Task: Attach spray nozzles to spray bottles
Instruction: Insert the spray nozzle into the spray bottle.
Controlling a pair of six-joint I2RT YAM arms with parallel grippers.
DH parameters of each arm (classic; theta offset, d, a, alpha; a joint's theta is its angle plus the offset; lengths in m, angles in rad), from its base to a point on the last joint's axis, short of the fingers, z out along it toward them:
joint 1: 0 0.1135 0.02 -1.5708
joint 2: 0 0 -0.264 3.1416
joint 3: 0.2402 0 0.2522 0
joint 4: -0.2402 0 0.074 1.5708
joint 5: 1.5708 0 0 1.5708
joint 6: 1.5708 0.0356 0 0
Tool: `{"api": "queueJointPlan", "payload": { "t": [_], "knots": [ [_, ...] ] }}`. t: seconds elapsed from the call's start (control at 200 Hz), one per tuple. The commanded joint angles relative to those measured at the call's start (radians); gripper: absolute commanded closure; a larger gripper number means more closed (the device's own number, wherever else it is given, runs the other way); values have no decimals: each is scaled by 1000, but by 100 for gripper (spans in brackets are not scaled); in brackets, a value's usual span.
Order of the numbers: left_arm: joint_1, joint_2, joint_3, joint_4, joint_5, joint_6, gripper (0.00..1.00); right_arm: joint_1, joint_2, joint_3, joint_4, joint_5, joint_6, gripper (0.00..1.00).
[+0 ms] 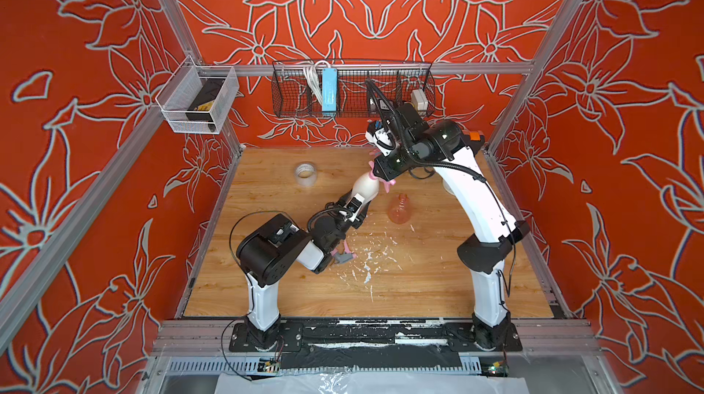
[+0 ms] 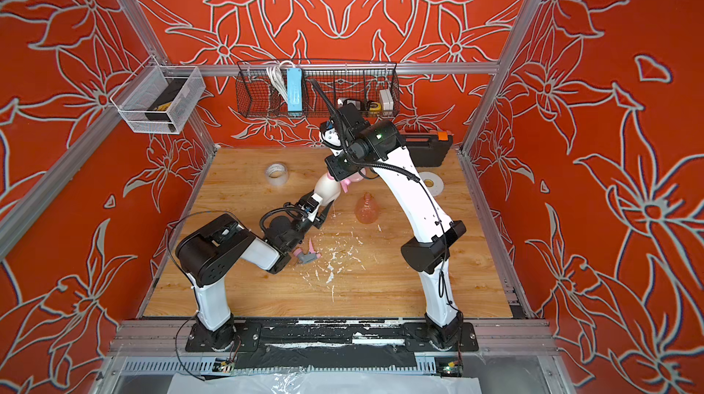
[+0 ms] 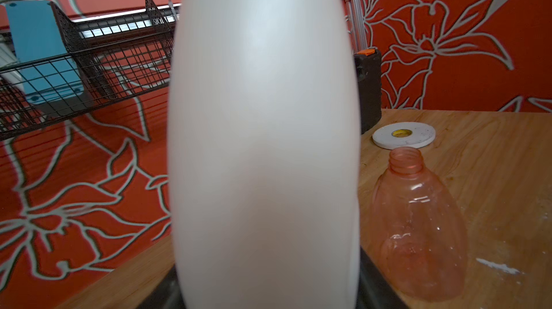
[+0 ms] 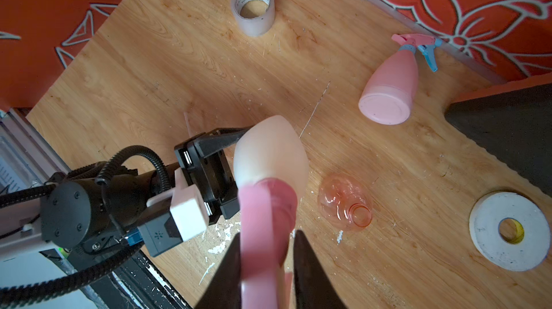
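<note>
- The left gripper (image 4: 242, 167) is clamped on the lower body of the cream-white bottle (image 1: 365, 187), with one finger on each side.
- In both top views the cream-white bottle is just toward 12 o'clock from the table's (image 1: 419, 289) middle. It is tilted, with its neck leaning toward 1 o'clock.
- The all-pink nozzle (image 4: 265, 226) sits on the neck of the cream-white bottle.
- The right gripper (image 4: 267, 234) reaches down from 1 o'clock, and its two dark fingers (image 4: 310, 274) stand close on either side of the all-pink nozzle. I cannot tell whether they press on it or stand just free of it.
- The translucent orange bottle (image 1: 399, 211) stands upright at about 4 o'clock from the cream-white bottle, near but apart, with its neck open.
- The pink bottle (image 4: 388, 89) lies on its side near the table's 12 to 1 o'clock edge, with the pink-and-blue nozzle (image 4: 418, 46) on its neck.
- The pink-and-grey nozzle (image 1: 344, 256) lies on the table at about 7 o'clock from the middle, just beside the left arm.
- A clear tape roll (image 1: 306, 173) sits at 11 o'clock.
- A flat white tape roll (image 2: 430, 183) sits at 2 o'clock, near a black case (image 2: 426, 148).
</note>
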Motion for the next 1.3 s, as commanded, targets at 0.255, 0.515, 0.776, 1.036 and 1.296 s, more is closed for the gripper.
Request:
{"api": "queueJointPlan", "payload": {
  "t": [0.255,0.515,0.776,1.036,1.296],
  "knots": [
    [-4,8,14,131,17,-42,55,3,-74,-18,13,35,-9,54],
    [0,-16,57,-4,48,-120,55,3,-261,-297,197,14,-45,31],
    [5,-52,87,-102,113,-202,56,3,-519,-773,645,-37,-79,34],
    [5,-86,87,-135,141,-245,56,2,-519,-829,692,-27,-82,61],
    [6,-106,90,-150,155,-287,56,2,-579,-931,793,36,-60,43]
  ]
}}
